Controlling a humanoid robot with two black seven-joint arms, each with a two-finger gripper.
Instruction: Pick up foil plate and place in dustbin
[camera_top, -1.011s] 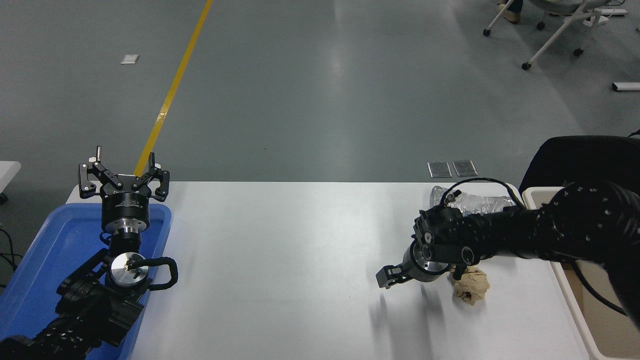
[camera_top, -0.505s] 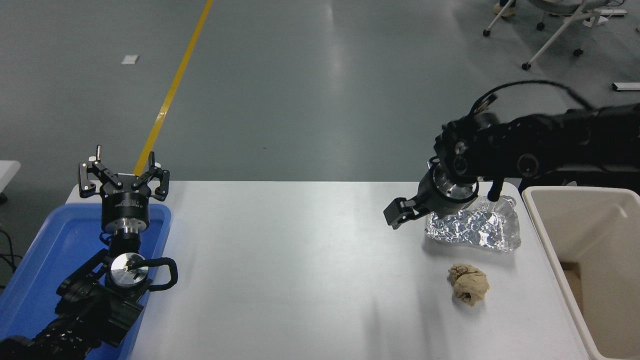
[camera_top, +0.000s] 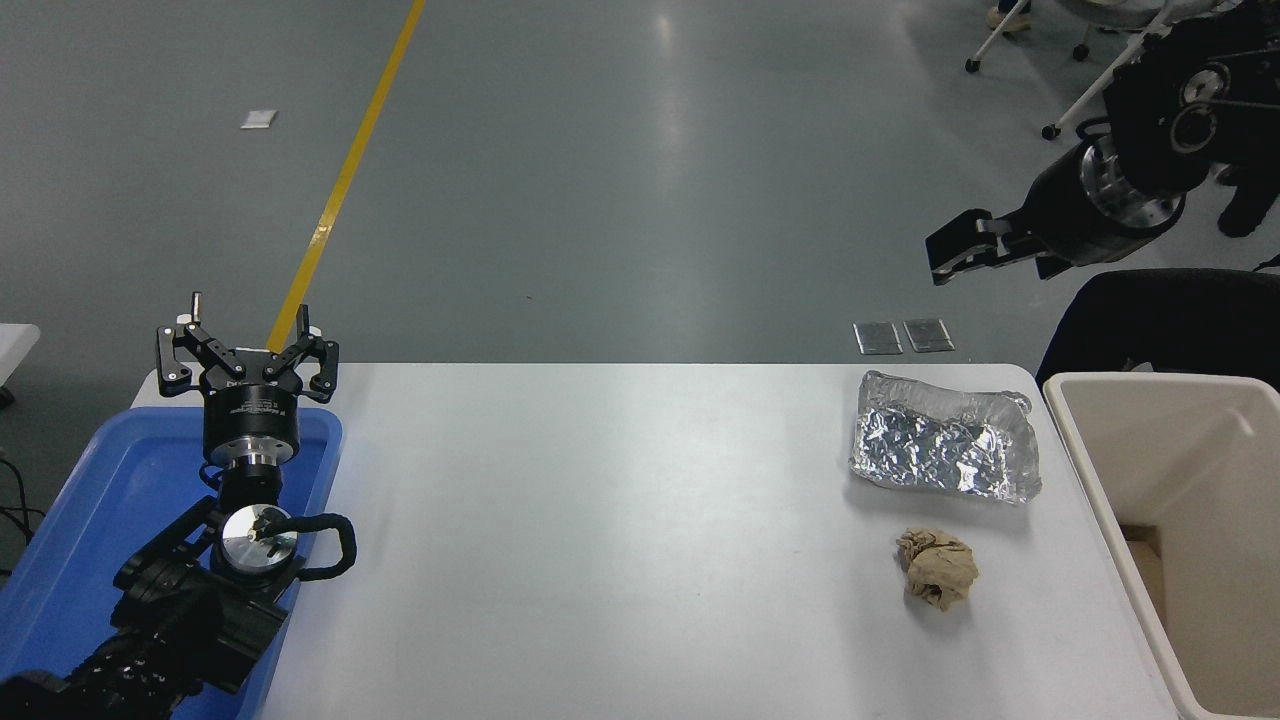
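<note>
Progress is nil as far as visible: the foil plate (camera_top: 944, 451) lies flat at the far right of the table (camera_top: 600, 540), just beside the dustbin (camera_top: 1105, 480) and behind a crumpled paper ball (camera_top: 938, 568). The right gripper (camera_top: 965, 252) hangs high above and beyond the plate, holding nothing; its jaws are fully parted. The left gripper (camera_top: 247, 358) sits parked over the blue tray (camera_top: 90, 520), fingers spread, empty. Grasp, lift and release into the bin all remain.
</note>
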